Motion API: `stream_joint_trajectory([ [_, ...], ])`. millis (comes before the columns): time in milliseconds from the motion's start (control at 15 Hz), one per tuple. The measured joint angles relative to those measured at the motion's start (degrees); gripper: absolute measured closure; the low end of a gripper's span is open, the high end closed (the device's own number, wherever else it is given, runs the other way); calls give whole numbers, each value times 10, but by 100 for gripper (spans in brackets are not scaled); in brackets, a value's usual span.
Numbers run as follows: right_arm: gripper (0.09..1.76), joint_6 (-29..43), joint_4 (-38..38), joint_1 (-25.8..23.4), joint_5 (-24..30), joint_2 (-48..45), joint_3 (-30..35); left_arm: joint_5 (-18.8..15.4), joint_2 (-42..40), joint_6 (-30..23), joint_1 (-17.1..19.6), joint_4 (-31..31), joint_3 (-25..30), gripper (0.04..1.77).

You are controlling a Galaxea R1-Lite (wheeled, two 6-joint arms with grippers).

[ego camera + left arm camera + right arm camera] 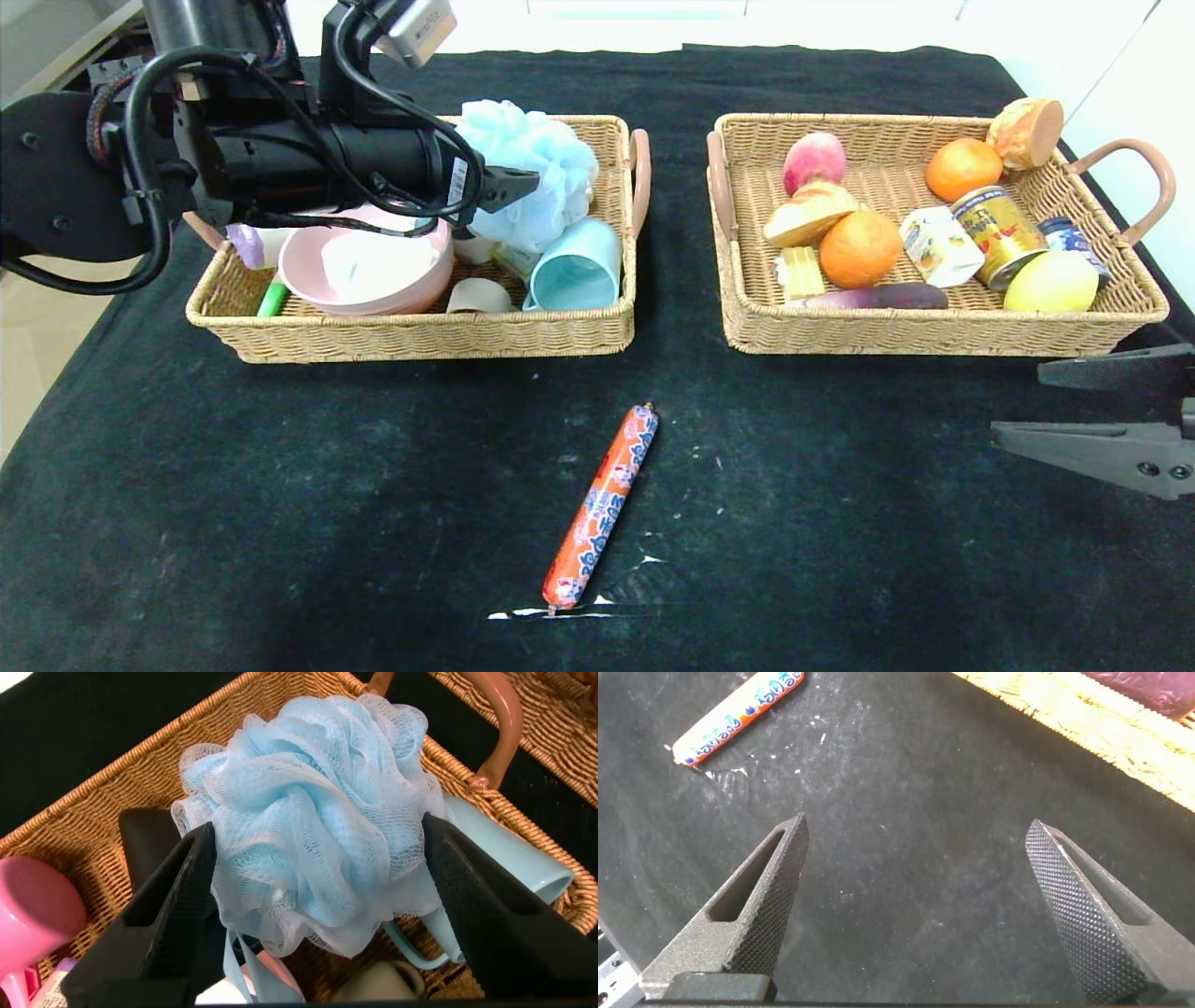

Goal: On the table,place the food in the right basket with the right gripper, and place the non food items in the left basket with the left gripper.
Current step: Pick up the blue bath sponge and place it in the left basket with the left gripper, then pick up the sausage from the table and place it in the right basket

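A big table with a black, scuffed cloth holds two tan wicker baskets with pinkish-brown loop handles. The left gripper hangs over the left basket, the one with a pink bowl and a light-blue cup. The head view hides most of its fingers behind the black arm. The left wrist view shows them well: the two black fingers stand wide apart, one on each side of the fluffy light-blue bath pouf, which sits in the basket's far part. Whether the fingers touch the pouf cannot be told. The right basket holds oranges, a peach, bread, a can and a small white carton. Only the head view shows these. The long orange-red printed sausage stick lies alone on the cloth, in front of the gap between the two baskets. The right gripper waits low over bare cloth near the table's right edge, its fingers spread wide with nothing between them. Its wrist view shows the sausage stick well apart from it and an edge of the right basket.
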Motion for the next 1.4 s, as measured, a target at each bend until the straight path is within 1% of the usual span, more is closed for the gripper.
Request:
stream_joint_trajectory([
  [200,15,0,0,0,0,1,0,6,-5,-16,0,5,0,20],
  [467,15,0,0,0,0,4,1,38,-14,-20,-1,12,7,16],
  [600,15,0,0,0,0,7,1,47,-26,-20,-1,49,14,14],
  [800,15,-1,0,1,-1,10,1,47,-59,-21,-1,103,23,13],
  [1000,15,-1,0,1,-1,13,1,48,-90,-20,-7,110,37,12],
  [1067,15,-1,0,1,-1,14,1,49,-103,-19,-11,122,45,12],
  [1133,15,-1,0,1,-1,15,1,50,-117,-19,-17,150,52,11],
  [1267,15,-1,0,1,-1,17,1,50,-149,-21,-38,224,66,11],
  [1400,15,-2,0,1,-1,19,1,51,-180,-35,-65,252,97,11],
])
